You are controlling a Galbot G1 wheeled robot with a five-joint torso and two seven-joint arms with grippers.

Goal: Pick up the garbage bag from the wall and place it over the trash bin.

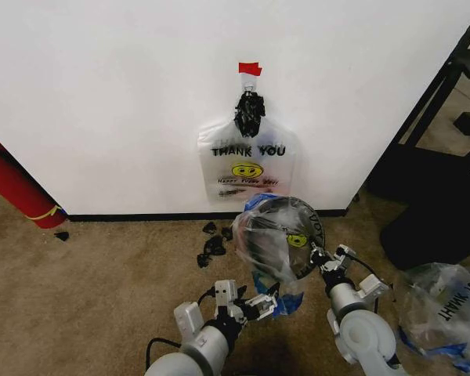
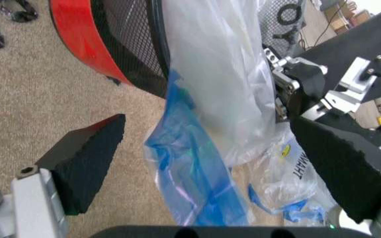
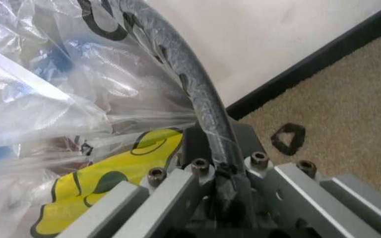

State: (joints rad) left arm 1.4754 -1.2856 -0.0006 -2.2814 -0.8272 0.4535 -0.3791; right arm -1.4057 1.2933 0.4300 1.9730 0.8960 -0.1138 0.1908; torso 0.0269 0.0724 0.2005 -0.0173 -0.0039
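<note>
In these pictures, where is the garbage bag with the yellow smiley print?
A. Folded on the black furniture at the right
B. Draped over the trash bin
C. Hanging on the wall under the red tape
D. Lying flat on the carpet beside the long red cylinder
B: the garbage bag lies over the black rim of the trash bin, with the right gripper clamped at that rim and the open left gripper beside the bag's hanging blue end.

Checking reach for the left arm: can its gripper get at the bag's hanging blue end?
Probably yes: the left gripper has open jaws either side of the garbage bag, with nothing between.

garbage bag (image 1: 276, 235) over trash bin (image 1: 312, 223)
</note>
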